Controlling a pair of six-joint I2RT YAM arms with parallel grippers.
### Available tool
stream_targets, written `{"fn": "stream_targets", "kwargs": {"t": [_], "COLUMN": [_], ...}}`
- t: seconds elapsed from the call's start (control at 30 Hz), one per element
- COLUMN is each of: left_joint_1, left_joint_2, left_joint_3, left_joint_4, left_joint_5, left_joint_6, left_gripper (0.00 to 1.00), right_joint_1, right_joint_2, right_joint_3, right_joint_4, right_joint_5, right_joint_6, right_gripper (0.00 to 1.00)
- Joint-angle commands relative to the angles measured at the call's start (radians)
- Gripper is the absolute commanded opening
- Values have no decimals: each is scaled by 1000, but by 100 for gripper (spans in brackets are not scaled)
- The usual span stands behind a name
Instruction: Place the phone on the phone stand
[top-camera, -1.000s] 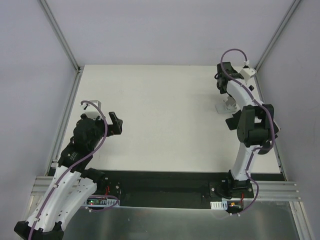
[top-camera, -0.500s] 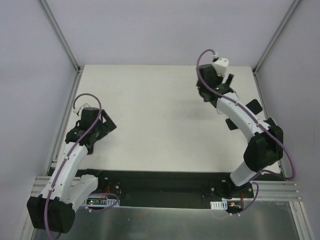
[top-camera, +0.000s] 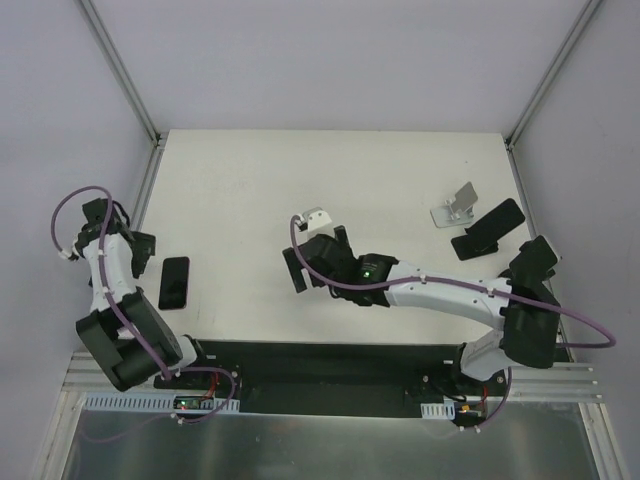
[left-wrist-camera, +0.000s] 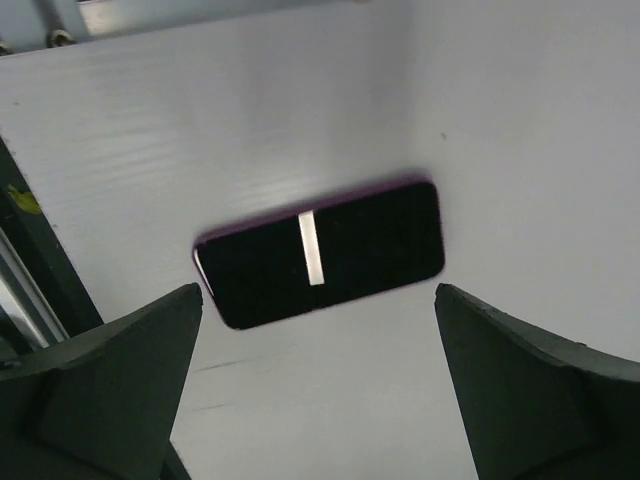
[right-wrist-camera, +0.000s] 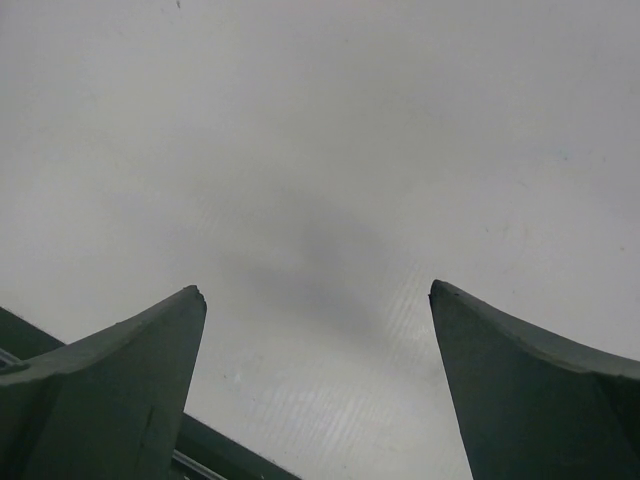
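Note:
A flat black phone (top-camera: 174, 282) lies on the white table near the left edge. In the left wrist view the phone (left-wrist-camera: 320, 252) shows a purple rim and lies just beyond my open fingers. My left gripper (top-camera: 140, 256) (left-wrist-camera: 318, 292) is open and empty, just left of the phone. The black phone stand (top-camera: 487, 230), a tilted plate on a short foot, stands at the far right. My right gripper (top-camera: 292, 268) (right-wrist-camera: 317, 288) is open and empty, well above bare table at centre-left, far from both.
A small silver-white stand (top-camera: 455, 207) sits just left of the black stand. Aluminium frame posts (top-camera: 130, 230) run along the table's left and right sides. The black base rail (top-camera: 330, 365) lies at the near edge.
My left arm has swung back toward the left edge, and the phone now shows beside it. My right arm has swept from the far right corner across to centre-left.

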Motion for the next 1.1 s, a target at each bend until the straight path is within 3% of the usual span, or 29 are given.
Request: {"fn": "stream_targets", "kwargs": {"t": [0.0, 0.23, 0.47, 0.63, 0.7, 0.83, 1.07], "left_joint_1": [143, 163, 160, 108, 93, 27, -275], "left_joint_2": [113, 245, 340, 224, 224, 210, 139], "left_joint_3": [-39, -53, -132, -183, -192, -229, -226], "left_joint_4": [55, 216, 247, 242, 241, 244, 236], "left_joint_5": [72, 98, 247, 217, 265, 332, 272], "left_joint_6": [-89, 20, -20, -35, -41, -98, -135], "left_gripper": [99, 99, 99, 99, 99, 99, 99], "right_joint_1": [-14, -35, -144, -221, -253, -287, -302], "right_joint_2": [-175, -435, -623, -754, -782, -837, -851], "right_joint_3": [-116, -273, -365, -394, -392, -371, -355], "right_joint_4": [69, 103, 103, 95, 76, 40, 11], "right_joint_5": [-3, 67, 79, 74, 74, 83, 100], "right_joint_6": [41, 3, 9, 6, 4, -14, -4], "right_gripper": [96, 96, 96, 96, 96, 96, 96]}}
